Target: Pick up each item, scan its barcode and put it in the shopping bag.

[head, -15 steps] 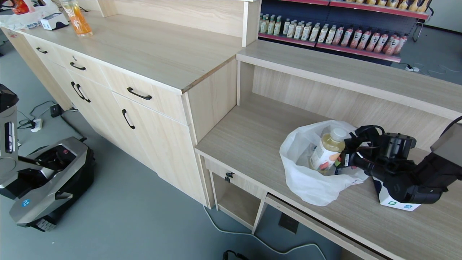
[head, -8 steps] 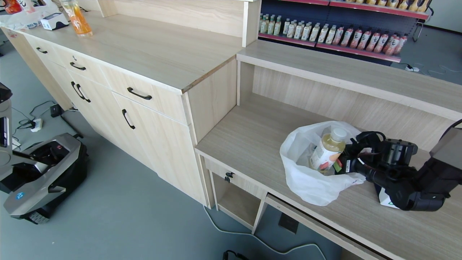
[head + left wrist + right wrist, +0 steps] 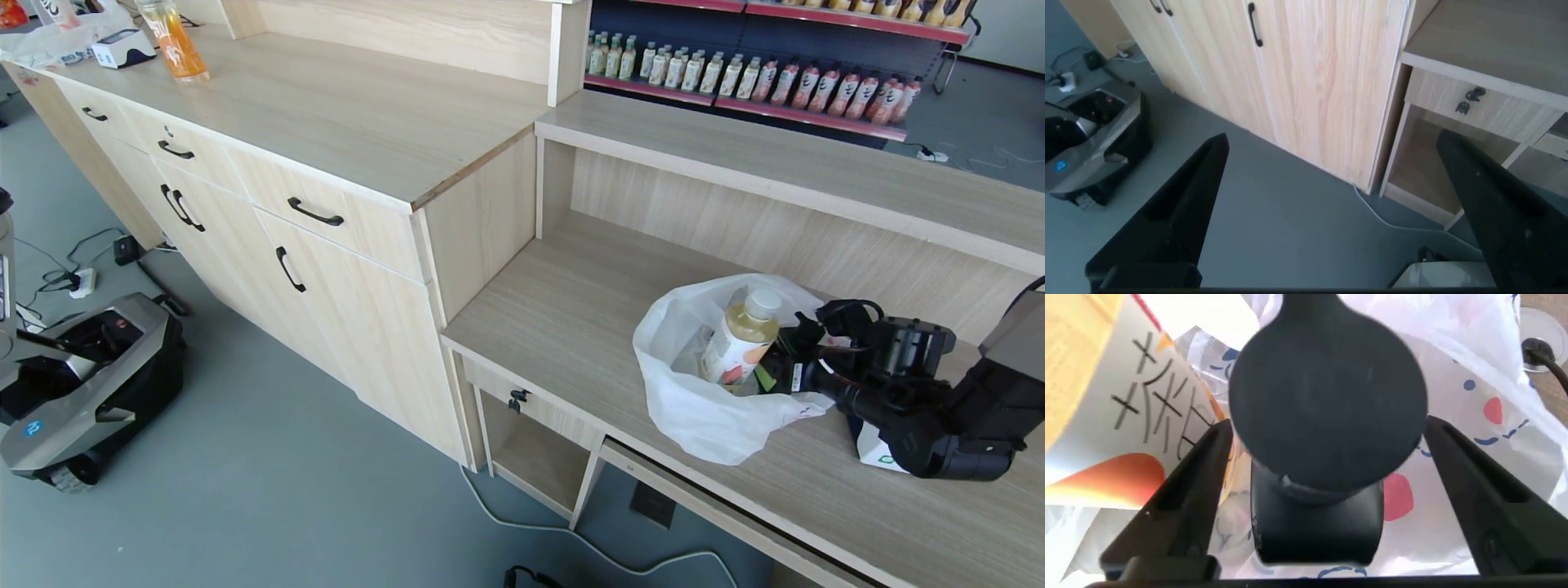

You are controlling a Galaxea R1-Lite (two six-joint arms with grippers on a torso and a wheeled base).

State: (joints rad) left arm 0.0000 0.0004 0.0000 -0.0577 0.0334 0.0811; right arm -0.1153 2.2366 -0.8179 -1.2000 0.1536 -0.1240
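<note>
A white shopping bag lies open on the lower counter. Inside it a bottle of pale yellow drink with a white cap leans upright; its printed label is also in the right wrist view. My right gripper sits at the bag's right-hand mouth, open. Between its fingers stands a black round-topped thing over the bag's plastic. My left gripper hangs open over the grey floor in front of the cabinet doors, with nothing in it.
A white box lies on the counter under my right arm. An orange drink bottle and a small white device stand on the higher counter at the far left. Stocked shelves run behind. A cable trails on the floor.
My right gripper has drawn back a little to the right, away from the bottle, which stays put in the bag.
</note>
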